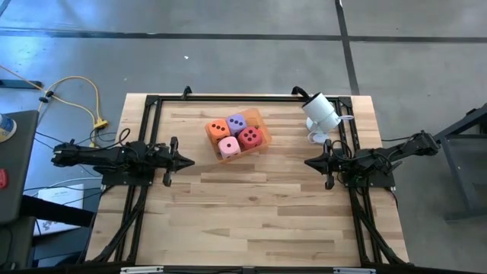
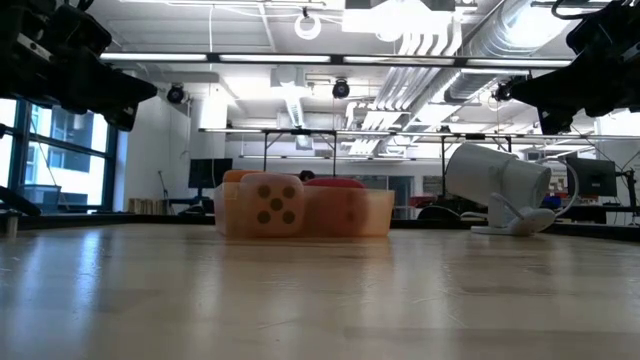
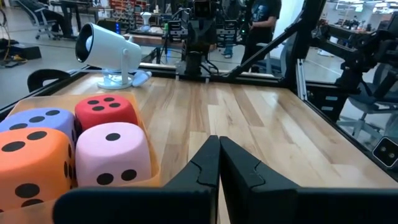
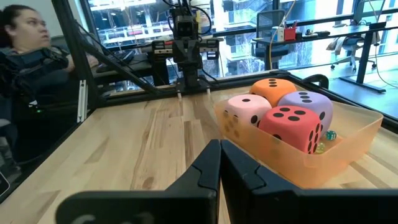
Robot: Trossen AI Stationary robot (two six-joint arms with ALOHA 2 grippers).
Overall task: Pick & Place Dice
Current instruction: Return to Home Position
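Quick rundown: all four dice sit in the orange tray [image 4: 339, 155], packed two by two and touching. The orange die [image 1: 218, 128] and pink die [image 1: 228, 145] are on the left arm's side, the purple die [image 1: 237, 122] and red die [image 1: 250, 137] on the right arm's side. They fill it except for a strip at the right end. In the right wrist view a couple of tiny bits are wedged between the red die and the tray wall, too small to make out. The tray is skewed a little against the table [image 1: 251, 221] edges and sits in the back half, well in from the black frame rails [image 1: 149, 129] that run along the sides but close to the back one. A white device [image 1: 321, 113] stands near the back right corner, close to the tray but not touching it. The left gripper [image 1: 190, 162] hangs out by the left rail and the right gripper [image 1: 307, 162] by the right rail. Both point inward, fingers pressed together with nothing in them, and both are up off the wood in the low view. A wide stretch of plain planks runs between them and on toward the front edge. A person [image 4: 25, 56] sits beyond the left arm's side of the table.
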